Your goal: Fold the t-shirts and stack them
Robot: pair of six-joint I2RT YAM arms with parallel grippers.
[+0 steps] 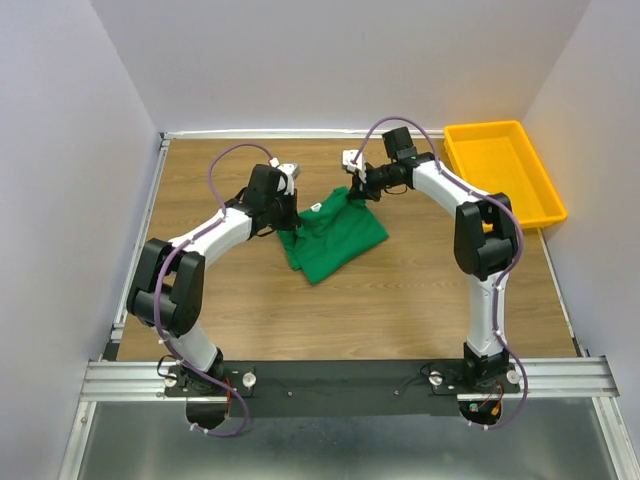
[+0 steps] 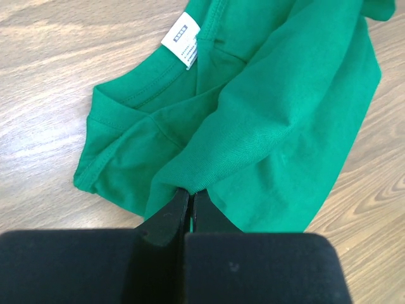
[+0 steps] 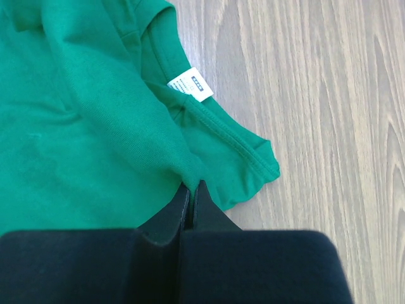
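Left tool [image 2: 190, 197] pinched fully closed on a fold of the soft emerald-green cotton t-shirt [image 2: 278, 114]. Right tool [image 3: 192, 189] likewise, near the white neck label [image 3: 190, 83]. Shirt lies bunched mid wooden desk [image 1: 400, 310]. Light and limp, it will sag. Probably best gripped at the shoulder seams, though the layers are unclear.

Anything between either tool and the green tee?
Nothing visible: the left tool and right tool are each shut directly on the green t-shirt. The yellow tray sits apart at far right.
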